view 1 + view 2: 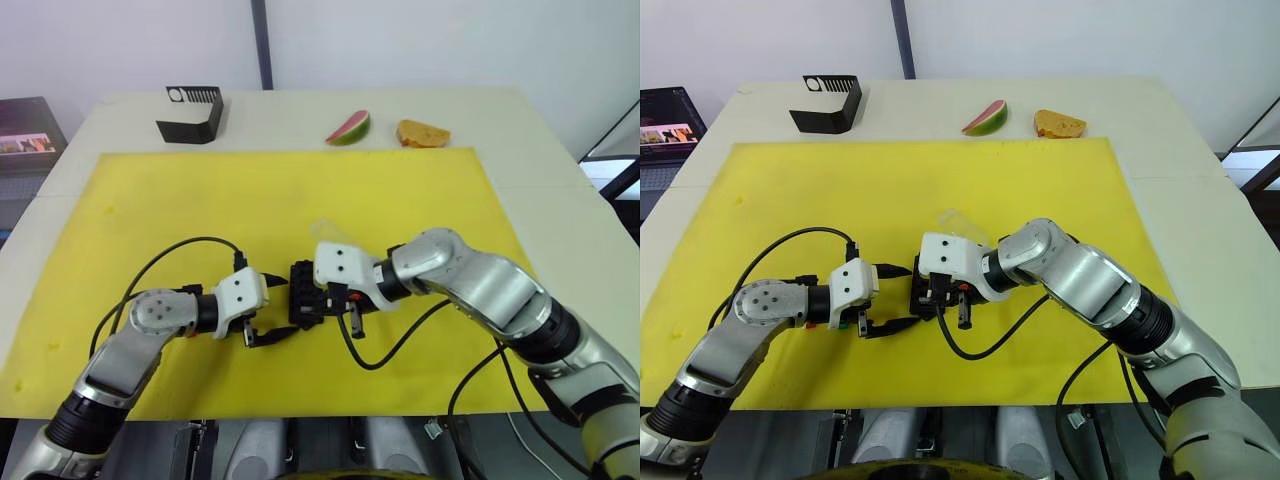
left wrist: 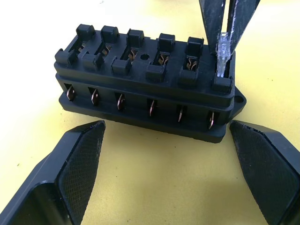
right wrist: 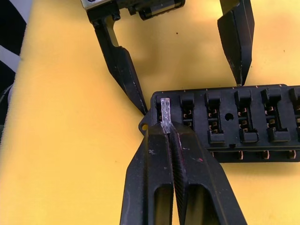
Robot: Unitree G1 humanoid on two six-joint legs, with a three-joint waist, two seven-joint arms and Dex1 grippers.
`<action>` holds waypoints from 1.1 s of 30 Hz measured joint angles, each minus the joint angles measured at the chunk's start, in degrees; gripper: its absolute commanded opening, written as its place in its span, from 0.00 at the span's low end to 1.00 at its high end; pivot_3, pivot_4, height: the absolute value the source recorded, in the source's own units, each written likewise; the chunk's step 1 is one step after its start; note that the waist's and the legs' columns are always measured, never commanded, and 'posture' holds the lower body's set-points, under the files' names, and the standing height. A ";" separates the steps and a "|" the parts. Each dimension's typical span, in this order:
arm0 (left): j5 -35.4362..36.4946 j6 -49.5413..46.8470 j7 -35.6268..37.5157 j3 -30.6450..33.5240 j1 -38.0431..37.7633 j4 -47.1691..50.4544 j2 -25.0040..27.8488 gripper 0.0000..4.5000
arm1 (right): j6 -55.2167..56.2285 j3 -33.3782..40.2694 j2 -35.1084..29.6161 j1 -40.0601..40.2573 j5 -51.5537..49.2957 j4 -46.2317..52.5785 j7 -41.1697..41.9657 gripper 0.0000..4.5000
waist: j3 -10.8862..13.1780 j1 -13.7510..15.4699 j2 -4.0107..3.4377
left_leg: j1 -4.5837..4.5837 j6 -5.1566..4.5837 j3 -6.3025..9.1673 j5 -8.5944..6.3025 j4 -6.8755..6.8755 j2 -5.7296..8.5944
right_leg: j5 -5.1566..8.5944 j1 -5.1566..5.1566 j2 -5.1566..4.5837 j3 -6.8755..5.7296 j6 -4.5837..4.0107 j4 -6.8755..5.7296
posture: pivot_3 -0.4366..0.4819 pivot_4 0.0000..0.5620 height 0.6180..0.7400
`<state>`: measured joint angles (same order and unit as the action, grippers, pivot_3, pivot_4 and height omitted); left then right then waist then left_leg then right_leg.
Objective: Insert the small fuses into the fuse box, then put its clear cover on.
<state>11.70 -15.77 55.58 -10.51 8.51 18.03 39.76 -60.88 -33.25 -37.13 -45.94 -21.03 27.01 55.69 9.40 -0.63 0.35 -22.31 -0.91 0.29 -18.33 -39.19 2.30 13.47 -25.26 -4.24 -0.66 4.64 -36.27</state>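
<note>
Over the fuse box (image 3: pixel 225 122), the right gripper (image 3: pixel 167 129) pinches a clear grey fuse (image 3: pixel 165 112) upright at the end slot; the left gripper (image 2: pixel 164 140), spread wide, flanks the box on the yellow mat (image 1: pixel 300 190), near its middle.

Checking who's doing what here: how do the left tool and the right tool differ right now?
The right tool is shut on a clear-grey fuse, held at the end slot of the fuse box. The left tool is open and holds nothing, its fingers flanking the box. Both hang low over the yellow mat.
</note>
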 measured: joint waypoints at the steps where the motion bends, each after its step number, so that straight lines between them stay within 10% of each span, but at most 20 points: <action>1: 0.00 -0.02 -0.05 -0.01 0.00 0.03 -0.01 0.98 | 0.00 0.03 0.00 -0.06 -0.03 0.00 0.10 0.00 | 0.00 0.01 0.00 | 0.00 0.00 0.00 0.00 0.00 0.00 | 0.00 0.00 0.00 0.00 0.00 0.00 | 0.48 0.27 1.00; 33: 0.25 -1.48 -0.87 -0.32 -0.20 0.23 -0.54 0.98 | 3.86 -2.26 -1.32 -0.30 3.77 0.39 1.27 0.00 | 0.00 0.00 0.00 | 0.00 0.00 0.00 0.00 0.00 0.00 | 0.00 0.00 0.00 0.00 0.00 0.00 | 0.48 0.27 1.00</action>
<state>11.96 -17.25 54.71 -10.82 8.31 18.26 39.22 -57.03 -35.51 -38.45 -46.24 -17.26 27.39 56.96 9.40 -0.63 0.35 -22.31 -0.91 0.29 -18.33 -39.19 2.30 13.47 -25.25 -4.24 -0.66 4.64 -36.27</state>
